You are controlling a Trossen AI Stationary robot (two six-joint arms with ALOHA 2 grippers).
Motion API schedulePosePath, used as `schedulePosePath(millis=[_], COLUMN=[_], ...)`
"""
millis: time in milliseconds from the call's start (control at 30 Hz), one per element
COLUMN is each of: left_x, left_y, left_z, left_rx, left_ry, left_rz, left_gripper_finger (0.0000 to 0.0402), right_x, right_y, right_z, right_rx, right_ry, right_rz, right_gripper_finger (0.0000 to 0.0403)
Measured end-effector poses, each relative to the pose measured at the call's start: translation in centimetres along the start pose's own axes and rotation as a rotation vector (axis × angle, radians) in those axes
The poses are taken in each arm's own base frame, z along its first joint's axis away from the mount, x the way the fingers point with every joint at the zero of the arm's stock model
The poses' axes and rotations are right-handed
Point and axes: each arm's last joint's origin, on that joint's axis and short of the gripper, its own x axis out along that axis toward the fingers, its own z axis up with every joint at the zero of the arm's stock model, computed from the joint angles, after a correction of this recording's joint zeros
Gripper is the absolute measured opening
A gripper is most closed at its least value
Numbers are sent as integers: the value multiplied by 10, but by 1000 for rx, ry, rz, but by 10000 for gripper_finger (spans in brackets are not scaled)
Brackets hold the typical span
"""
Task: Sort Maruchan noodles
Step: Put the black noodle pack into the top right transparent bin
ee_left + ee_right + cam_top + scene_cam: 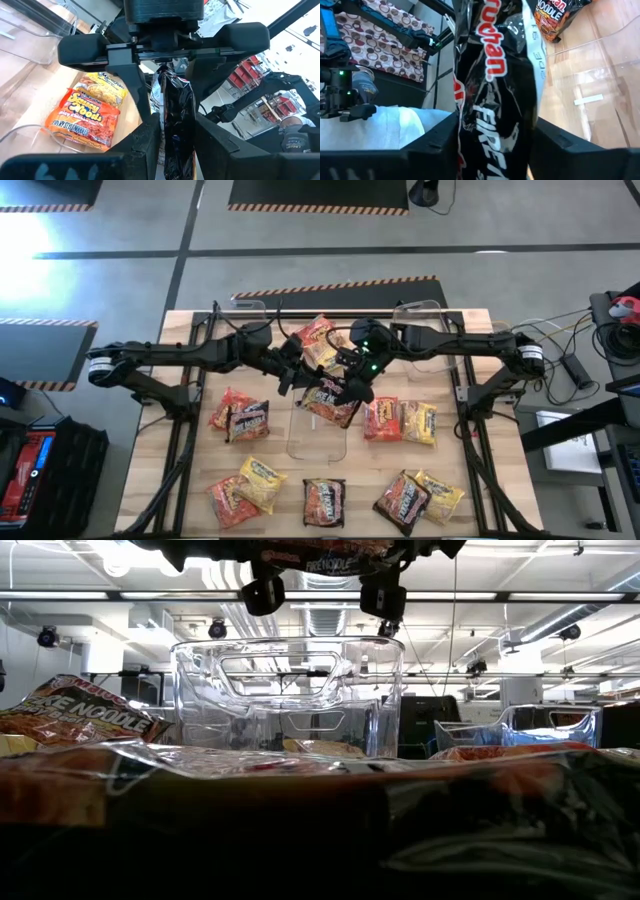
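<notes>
Left hand point(292, 370) at bench centre, pinching one edge of the dark noodle packet point(330, 402). Packet slung between both hands above the clear bin point(318, 442), long axis apparently running left to right. Right hand point(357, 376) just beside, fingers flanking the opposite end; probably not yet clamped. Wrist views alone show the packet edge-on between the fingers. High view alone places the remaining packets point(240, 420) scattered around the bench point(180, 330).

robotics lab or workshop: hazard-striped floor mats point(318, 208), exposed ceiling ducts point(330, 585), wooden worktable point(190, 430).
</notes>
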Motion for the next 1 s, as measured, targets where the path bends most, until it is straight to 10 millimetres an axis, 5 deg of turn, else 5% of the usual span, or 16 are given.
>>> schedulePosePath(millis=[233,533,1000], left_x=[0,-1,-19], left_y=[0,1,29], left_z=[0,1,16], left_rx=[-7,8,8], left_ry=[-1,-4,11], left_rz=[-1,3,41], left_gripper_finger=[113,169,190], right_x=[0,-3,-60], right_y=[0,-5,-16], right_z=[0,-5,7], right_rx=[6,67,142], right_ry=[4,46,95], right_rz=[2,-29,-164], right_gripper_finger=[102,105,105])
